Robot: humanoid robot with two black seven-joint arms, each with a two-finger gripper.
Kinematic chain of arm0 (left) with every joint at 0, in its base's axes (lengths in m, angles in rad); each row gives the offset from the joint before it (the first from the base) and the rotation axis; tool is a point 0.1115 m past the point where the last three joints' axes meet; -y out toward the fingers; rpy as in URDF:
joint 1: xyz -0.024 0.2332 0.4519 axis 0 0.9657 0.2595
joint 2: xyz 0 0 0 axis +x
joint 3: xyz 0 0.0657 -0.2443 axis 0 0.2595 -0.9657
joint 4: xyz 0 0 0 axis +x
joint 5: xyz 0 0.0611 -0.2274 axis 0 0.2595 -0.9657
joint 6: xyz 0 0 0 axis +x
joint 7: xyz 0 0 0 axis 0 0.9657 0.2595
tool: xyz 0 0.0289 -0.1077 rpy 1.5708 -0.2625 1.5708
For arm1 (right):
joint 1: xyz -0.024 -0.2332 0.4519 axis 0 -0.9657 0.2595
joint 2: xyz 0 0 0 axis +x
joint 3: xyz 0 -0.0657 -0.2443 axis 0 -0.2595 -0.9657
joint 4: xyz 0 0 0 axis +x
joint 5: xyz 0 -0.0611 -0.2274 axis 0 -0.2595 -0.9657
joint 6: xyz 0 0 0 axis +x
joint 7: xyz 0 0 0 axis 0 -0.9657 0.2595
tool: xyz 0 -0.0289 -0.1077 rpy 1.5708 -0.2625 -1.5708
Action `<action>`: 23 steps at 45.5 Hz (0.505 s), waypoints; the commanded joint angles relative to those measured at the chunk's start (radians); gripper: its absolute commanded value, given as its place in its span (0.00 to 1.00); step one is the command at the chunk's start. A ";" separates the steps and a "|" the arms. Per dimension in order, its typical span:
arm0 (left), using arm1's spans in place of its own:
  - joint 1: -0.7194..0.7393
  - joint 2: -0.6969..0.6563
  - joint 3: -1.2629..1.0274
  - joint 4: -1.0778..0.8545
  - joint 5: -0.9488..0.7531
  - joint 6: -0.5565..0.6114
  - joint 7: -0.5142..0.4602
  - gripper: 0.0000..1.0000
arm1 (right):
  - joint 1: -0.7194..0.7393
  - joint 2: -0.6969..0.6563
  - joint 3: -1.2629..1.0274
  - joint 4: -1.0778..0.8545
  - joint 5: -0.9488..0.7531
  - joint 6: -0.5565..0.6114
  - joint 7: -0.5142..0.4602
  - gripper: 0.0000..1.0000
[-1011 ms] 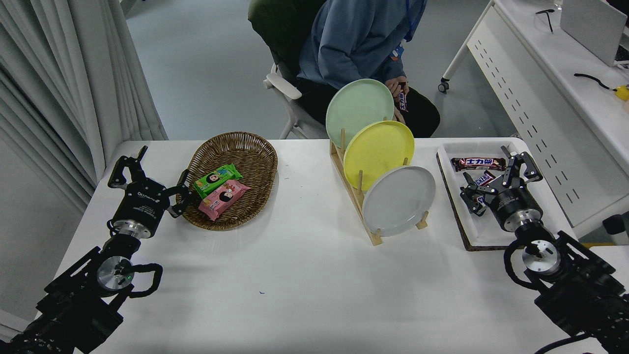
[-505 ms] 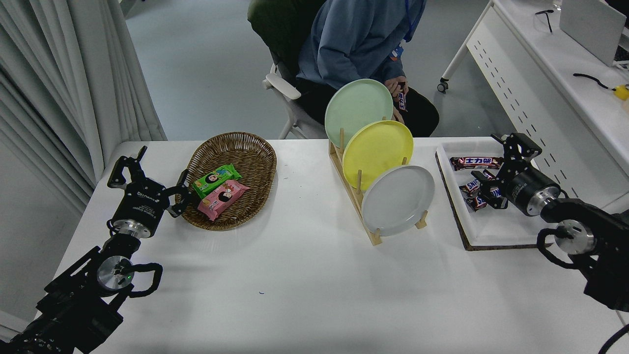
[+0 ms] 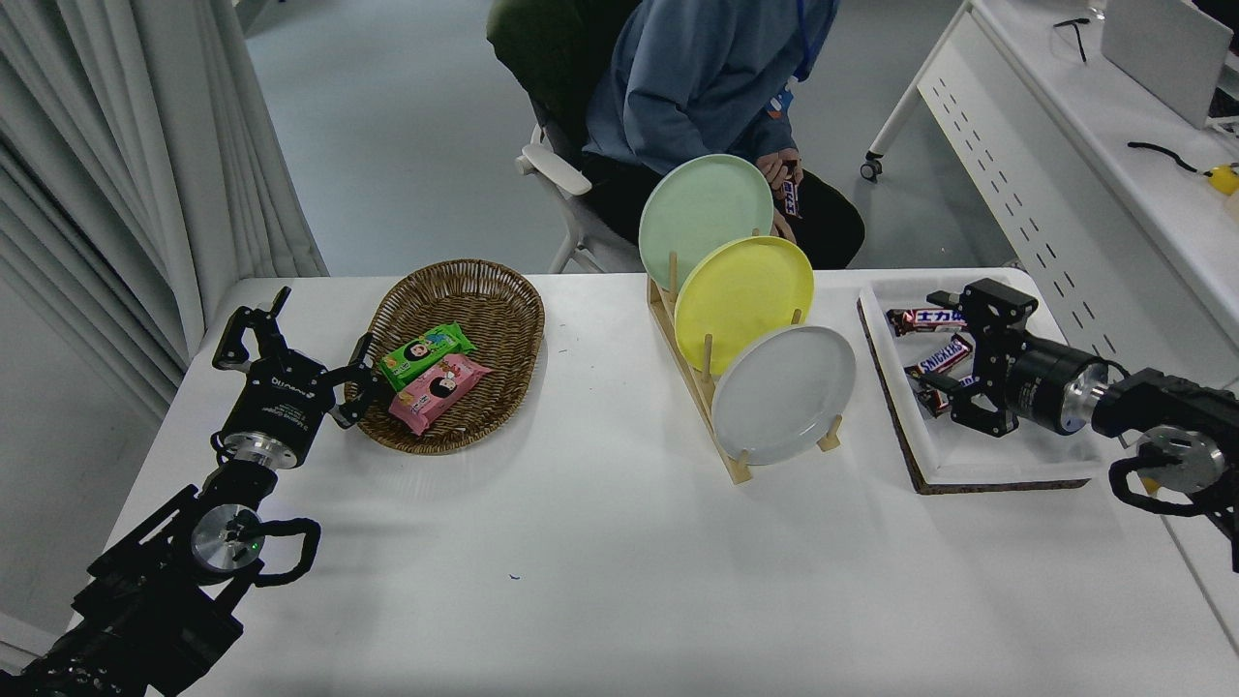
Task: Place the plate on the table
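The pale grey plate [image 3: 784, 395] stands on edge in the front slot of the wooden rack [image 3: 699, 387] on the white worktop [image 3: 600, 542], just ahead of the yellow plate [image 3: 743, 302] and the pale green plate [image 3: 705, 213]. Right of the rack, the right hand [image 3: 953, 360] hangs over the white tray [image 3: 978, 465] of chocolate bars [image 3: 937, 356], fingers spread, holding nothing. Left of the rack, the left hand [image 3: 290, 350] sits parked beside the wicker basket [image 3: 455, 350], fingers apart and empty.

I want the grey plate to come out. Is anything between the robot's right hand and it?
Yes. The right end effector hangs open over the white tray, and the left part of the tray, with chocolate bars in it, and a strip of bare table lie between it and the grey plate in the wooden rack.
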 commanded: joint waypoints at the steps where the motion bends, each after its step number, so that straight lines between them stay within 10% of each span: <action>1: 0.000 0.000 0.000 0.001 0.000 0.000 0.000 1.00 | 0.072 -0.097 -0.137 0.205 0.000 0.035 0.000 1.00; 23: 0.000 0.000 0.001 0.001 0.000 0.001 0.000 1.00 | 0.178 -0.120 -0.191 0.472 0.198 -0.253 -0.004 1.00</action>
